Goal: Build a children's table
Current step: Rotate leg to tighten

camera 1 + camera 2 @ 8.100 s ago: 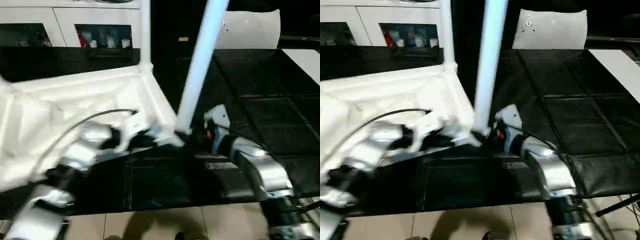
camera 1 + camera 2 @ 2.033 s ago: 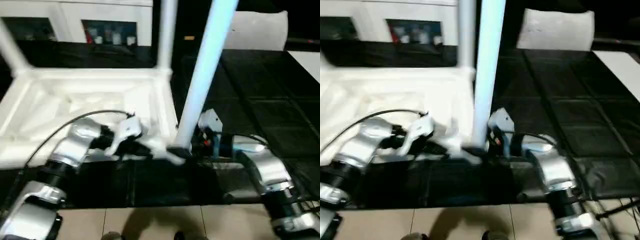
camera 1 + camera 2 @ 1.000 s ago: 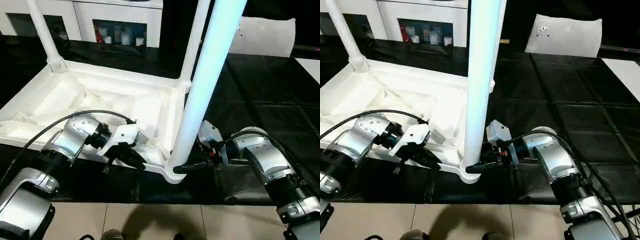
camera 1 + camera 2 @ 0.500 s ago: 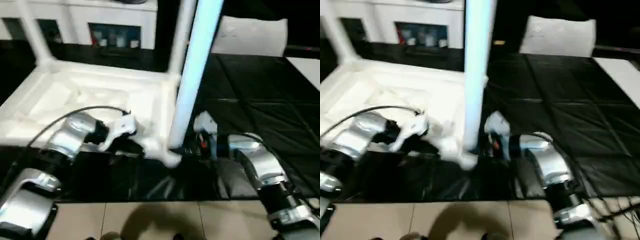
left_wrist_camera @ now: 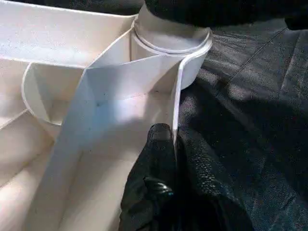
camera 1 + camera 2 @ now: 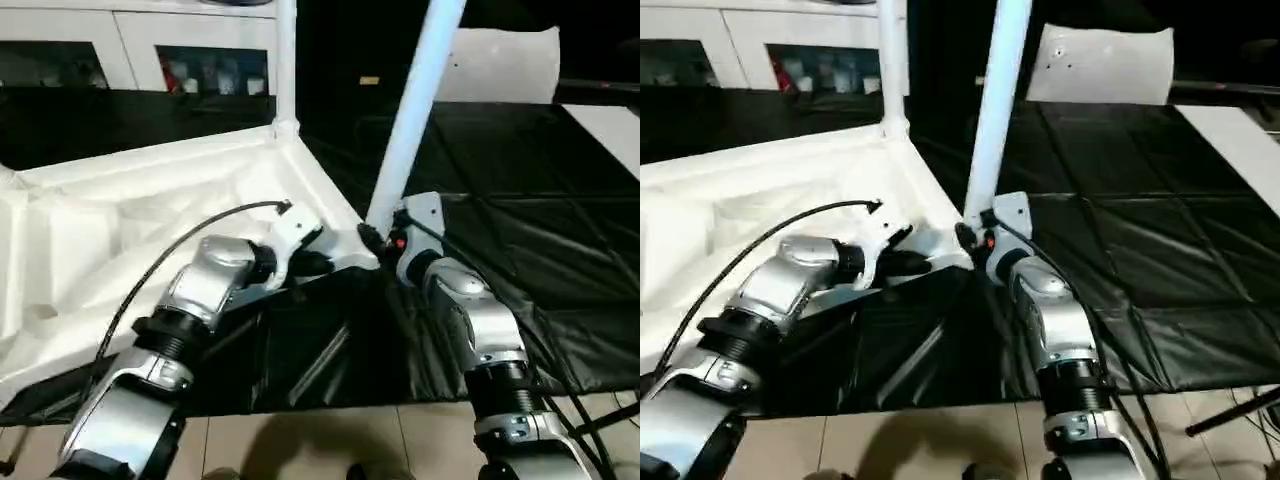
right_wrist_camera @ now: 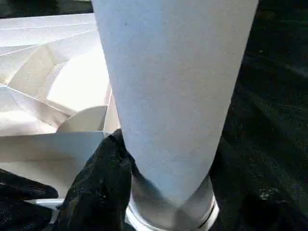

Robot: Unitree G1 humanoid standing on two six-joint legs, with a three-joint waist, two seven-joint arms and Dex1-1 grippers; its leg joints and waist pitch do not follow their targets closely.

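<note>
The white tabletop [image 6: 120,230] lies upside down on the black mat, ribbed underside up. One white leg [image 6: 286,60] stands in its far corner socket. A second leg [image 6: 415,110] rises from the near corner socket [image 5: 171,36], leaning slightly right at the top. My left gripper [image 5: 173,137] is shut on the thin rim of the tabletop just beside that socket. My right gripper [image 7: 168,159] is closed around the base of the near leg [image 7: 173,86], with a black finger [image 7: 98,180] on either side of the tube.
A white cabinet [image 6: 150,45] with glass doors stands behind. A flat white sheet [image 6: 1100,62] with a small hole leans at the back right. The black padded mat [image 6: 540,200] stretches away to the right. Tiled floor [image 6: 300,450] shows at the near edge.
The view has shifted only slightly. The tabletop looks turned, its near corner and leg now farther from me. Both grips stay as they were.
</note>
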